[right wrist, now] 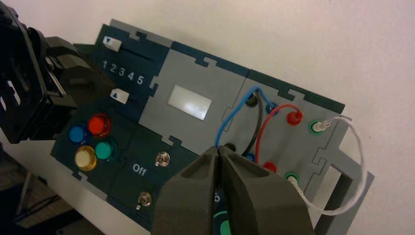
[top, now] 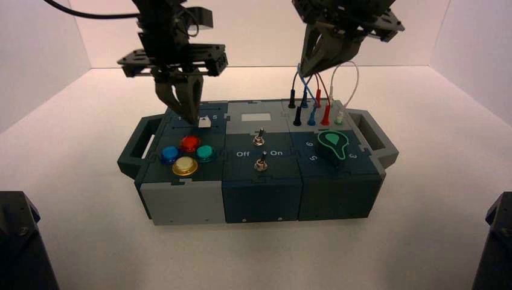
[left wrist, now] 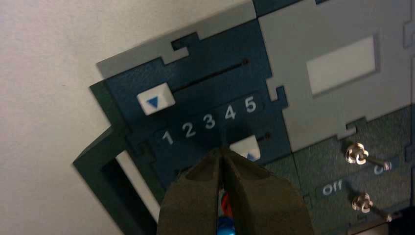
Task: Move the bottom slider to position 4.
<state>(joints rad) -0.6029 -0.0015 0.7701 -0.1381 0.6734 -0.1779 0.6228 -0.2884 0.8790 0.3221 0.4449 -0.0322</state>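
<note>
The bottom slider (left wrist: 246, 147) is a small white square knob with a blue arrow, sitting about level with the printed 4 (left wrist: 230, 113) in the row 1 to 5. My left gripper (left wrist: 220, 152) is shut, empty, and points down at the panel right beside that knob on its low-number side; contact cannot be told. In the high view the left gripper (top: 192, 116) stands just left of the bottom slider (top: 204, 121). The top slider (left wrist: 155, 101) rests by 1. My right gripper (top: 314, 65) hangs shut above the wires, holding nothing.
Four round coloured buttons (top: 188, 154) lie in front of the sliders. Two silver toggles (top: 259, 150) marked Off and On stand mid-box. Plugged wires (top: 314, 96) rise at the back right, beside the green-edged knob (top: 332, 144). Handles (top: 137, 145) stick out at both ends of the box.
</note>
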